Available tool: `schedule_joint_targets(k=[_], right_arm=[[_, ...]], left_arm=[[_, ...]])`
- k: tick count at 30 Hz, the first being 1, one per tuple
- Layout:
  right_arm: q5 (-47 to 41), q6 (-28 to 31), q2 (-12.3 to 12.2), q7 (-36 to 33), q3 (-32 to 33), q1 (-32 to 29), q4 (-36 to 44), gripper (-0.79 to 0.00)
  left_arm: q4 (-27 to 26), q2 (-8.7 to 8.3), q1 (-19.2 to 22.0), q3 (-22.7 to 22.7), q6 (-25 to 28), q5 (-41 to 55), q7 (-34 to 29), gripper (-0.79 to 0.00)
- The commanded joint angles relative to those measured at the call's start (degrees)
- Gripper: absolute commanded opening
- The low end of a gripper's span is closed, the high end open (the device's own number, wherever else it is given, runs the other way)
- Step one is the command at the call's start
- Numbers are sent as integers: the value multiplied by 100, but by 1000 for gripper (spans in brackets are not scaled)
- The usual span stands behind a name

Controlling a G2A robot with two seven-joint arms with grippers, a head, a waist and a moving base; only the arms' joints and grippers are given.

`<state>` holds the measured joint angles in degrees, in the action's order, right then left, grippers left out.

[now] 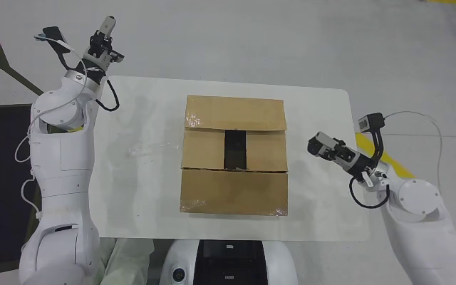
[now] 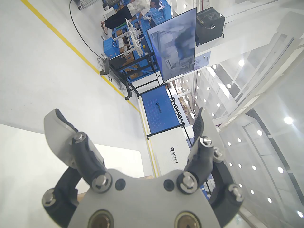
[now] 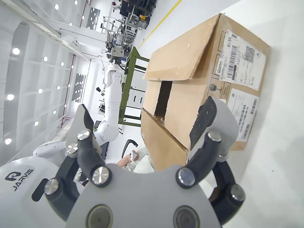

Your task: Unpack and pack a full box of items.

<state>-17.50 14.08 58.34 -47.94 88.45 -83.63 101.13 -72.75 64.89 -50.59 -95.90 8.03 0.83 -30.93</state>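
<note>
Spread wide and holding nothing: right pincer (image 3: 144, 107) near the right side of the box (image 1: 235, 192), left pincer (image 2: 128, 115) well beyond its far-left corner, probably parked to leave the flaps (image 1: 235, 114) reachable. Sits mid tabletop (image 1: 142, 192), flaps nearly closed around a dark slot (image 1: 235, 149); bare margin round every box edge for approach.

Bright and even throughout, lit from overhead by rows of round ceiling lamps (image 2: 288, 120) (burnt out to plain white discs in both wrist views). Barely any shadow beside the box (image 1: 235, 191) on the white table (image 1: 142, 192), just a soft, thin rim toward the table's near edge; black only inside the gap (image 1: 234, 149) in its top. Cloudy reflections across the dark screen (image 2: 175, 48). Heavy fisheye curving of straight lines toward the wrist views' edges.
</note>
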Motion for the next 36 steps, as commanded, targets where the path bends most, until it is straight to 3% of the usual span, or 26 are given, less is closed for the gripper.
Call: schedule_joint_targets(k=[1, 32, 36], right_arm=[[-22, -26, 0, 51, 17, -24, -14, 0], [-22, -26, 0, 51, 17, -24, -14, 0], [-22, -26, 0, 51, 17, -24, -14, 0]], left_arm=[[0, 0, 0, 0, 0, 0, 0, 0], [0, 0, 0, 0, 0, 0, 0, 0], [-43, -10, -122, 35, -111, 189, -263, 0]])
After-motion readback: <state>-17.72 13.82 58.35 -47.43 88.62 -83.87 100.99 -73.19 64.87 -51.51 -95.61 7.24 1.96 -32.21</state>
